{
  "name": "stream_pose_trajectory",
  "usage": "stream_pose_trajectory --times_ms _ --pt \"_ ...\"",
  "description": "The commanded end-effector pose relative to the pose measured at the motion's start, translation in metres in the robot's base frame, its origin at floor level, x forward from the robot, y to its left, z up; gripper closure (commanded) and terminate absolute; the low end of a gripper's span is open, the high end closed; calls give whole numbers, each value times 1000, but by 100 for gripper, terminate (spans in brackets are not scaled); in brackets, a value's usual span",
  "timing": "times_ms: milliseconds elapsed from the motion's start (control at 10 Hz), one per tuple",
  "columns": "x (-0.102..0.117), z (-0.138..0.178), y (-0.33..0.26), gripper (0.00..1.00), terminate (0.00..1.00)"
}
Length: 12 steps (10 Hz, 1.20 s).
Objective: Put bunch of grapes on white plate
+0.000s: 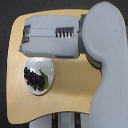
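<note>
One bunch of grapes below end effector

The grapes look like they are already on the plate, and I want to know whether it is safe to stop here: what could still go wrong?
The bunch of grapes lies toward the white plate's edge on the exterior view's left, so a nudge might roll it off. The arm hangs over the plate, but the grapes are released and lie on the plate. The plate sits near the table's edge.
</note>
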Motion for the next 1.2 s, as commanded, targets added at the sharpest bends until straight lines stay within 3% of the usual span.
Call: stream_pose_trajectory --times_ms 0,300,500,900,1100 --pt "40 79 -24 0 0" --pt "57 99 -50 0 0" --pt "57 100 -77 0 0" --pt "64 109 -191 0 0" --pt "57 111 -248 0 0"
